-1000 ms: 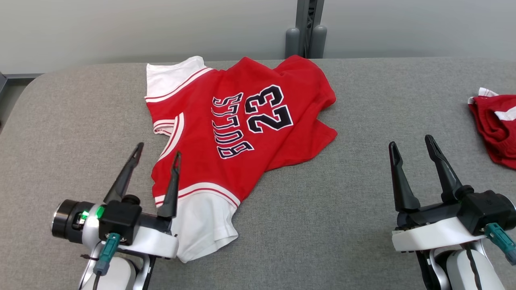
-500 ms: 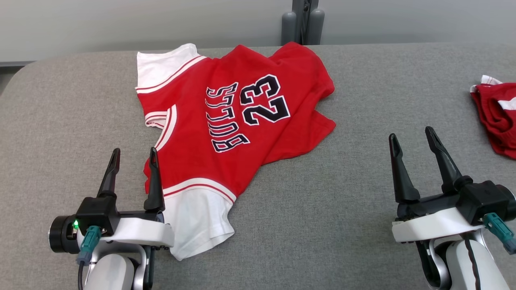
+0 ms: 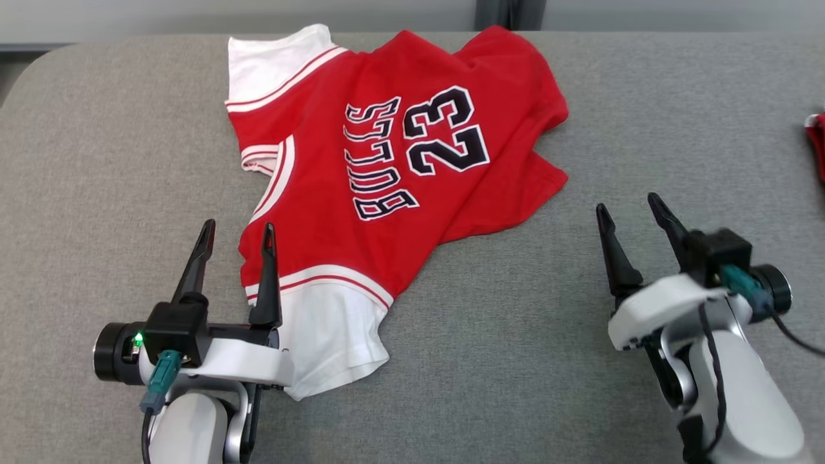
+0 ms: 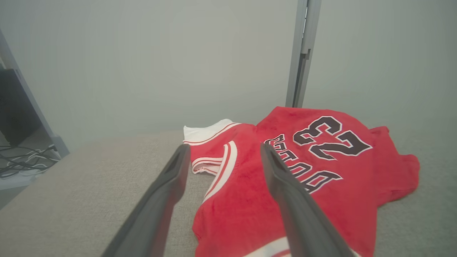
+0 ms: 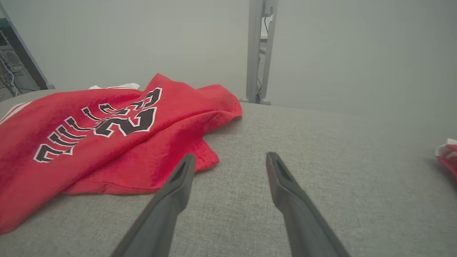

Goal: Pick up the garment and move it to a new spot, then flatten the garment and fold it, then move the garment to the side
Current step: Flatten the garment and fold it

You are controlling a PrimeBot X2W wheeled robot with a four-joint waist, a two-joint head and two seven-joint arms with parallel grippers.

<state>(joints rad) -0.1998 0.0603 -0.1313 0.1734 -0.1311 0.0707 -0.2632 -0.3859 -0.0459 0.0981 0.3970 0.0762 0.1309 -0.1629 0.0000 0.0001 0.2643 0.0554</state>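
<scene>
The garment (image 3: 387, 180) sprawls rumpled across the upper middle of the head view. Left gripper (image 3: 238, 224), lower left by its white sleeve (image 3: 329, 341), and right gripper (image 3: 628, 202), lower right off the cloth, both gape empty. Imo grabbing only the sleeve could bunch it worse.

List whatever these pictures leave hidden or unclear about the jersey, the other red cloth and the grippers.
- Other red cloth: cut off by the right edge in the head and right wrist views, so what it is cannot be told.
- Jersey: in the head view its near white sleeve is partly behind the left gripper and its mount. Its underside is hidden by its own folds.
- Right gripper: its wrist is blurred in the head view.
</scene>
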